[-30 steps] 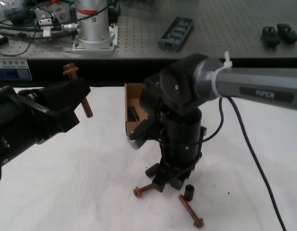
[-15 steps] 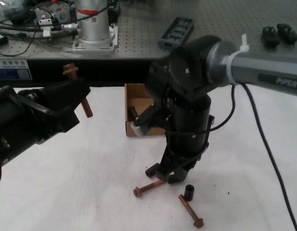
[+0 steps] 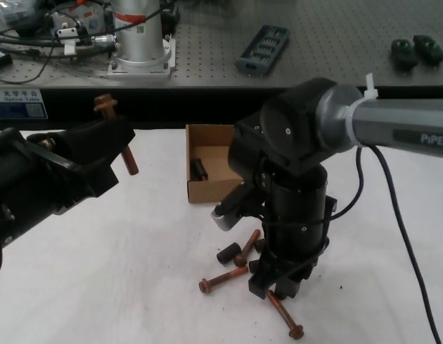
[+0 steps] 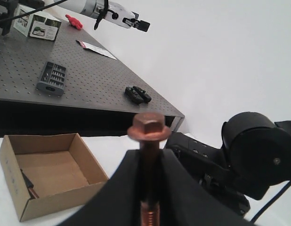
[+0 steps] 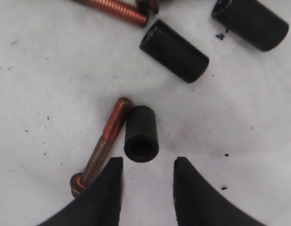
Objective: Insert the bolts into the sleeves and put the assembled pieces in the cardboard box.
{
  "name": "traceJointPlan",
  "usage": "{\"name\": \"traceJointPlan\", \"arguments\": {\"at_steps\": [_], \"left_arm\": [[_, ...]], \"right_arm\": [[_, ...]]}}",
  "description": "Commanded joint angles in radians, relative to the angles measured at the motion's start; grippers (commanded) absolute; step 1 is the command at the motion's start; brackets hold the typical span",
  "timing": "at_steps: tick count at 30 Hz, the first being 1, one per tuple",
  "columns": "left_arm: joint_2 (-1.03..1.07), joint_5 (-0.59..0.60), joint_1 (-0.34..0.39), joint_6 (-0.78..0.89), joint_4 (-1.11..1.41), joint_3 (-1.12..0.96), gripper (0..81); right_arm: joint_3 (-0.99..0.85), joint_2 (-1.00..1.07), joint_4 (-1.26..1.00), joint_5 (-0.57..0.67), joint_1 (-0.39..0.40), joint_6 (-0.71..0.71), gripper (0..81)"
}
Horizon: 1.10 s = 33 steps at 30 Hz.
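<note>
- Print: white lettering runs along the grey link of the right arm (image 3: 393,132), and a blue-and-white label (image 3: 17,104) sits on the dark edge behind the bench (image 3: 99,287). Neither is read off here.
- The left end effector (image 3: 117,136) is raised over the left of the bench, and its two fingers (image 4: 176,183) are closed on a copper bolt (image 4: 146,141).
- This bolt stands nearly upright. Its flanged hex head is uppermost, above the fingertips, and the threaded shank points down. In the high view its long axis leans slightly.
- The right end effector (image 5: 146,188) points down at the bench in front of the cardboard box (image 3: 207,190). Its fingers are spread apart and hold nothing.
- A black sleeve (image 5: 141,133) stands on end just ahead of that gap. Its open bore faces the fingertips.
- A second bolt (image 5: 102,146) lies just beside this sleeve, with its head near one finger and its threaded tip at the sleeve's foot.
- Two more sleeves (image 5: 173,51) (image 5: 251,23) lie flat farther out, both slanted the same way.
- The cardboard box stands open-topped near the back of the white surface, with a dark piece (image 3: 198,168) inside against one wall.
</note>
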State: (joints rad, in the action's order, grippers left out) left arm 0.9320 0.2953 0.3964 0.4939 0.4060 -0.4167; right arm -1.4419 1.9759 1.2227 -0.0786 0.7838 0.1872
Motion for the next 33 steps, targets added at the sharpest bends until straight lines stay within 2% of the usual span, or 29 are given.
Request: {"name": "traceJointPlan", "arguments": {"at_steps": [1, 5, 23, 33], "left_arm": [[-0.01, 0.003, -0.004, 0.005, 0.015, -0.004, 0.6], [-0.01, 0.003, -0.004, 0.005, 0.015, -0.004, 0.6], [-0.01, 0.003, -0.004, 0.005, 0.015, -0.004, 0.6], [-0.01, 0.003, -0.004, 0.005, 0.015, -0.004, 0.6]], "right_arm": [[0.032, -0.049, -0.024, 0.006, -0.01, -0.008, 23.4], [0.076, -0.055, -0.055, 0.008, -0.016, -0.008, 18.8], [0.099, -0.055, -0.232, 0.01, -0.016, -0.008, 18.7], [0.099, -0.055, -0.236, 0.041, -0.016, -0.007, 18.7]]}}
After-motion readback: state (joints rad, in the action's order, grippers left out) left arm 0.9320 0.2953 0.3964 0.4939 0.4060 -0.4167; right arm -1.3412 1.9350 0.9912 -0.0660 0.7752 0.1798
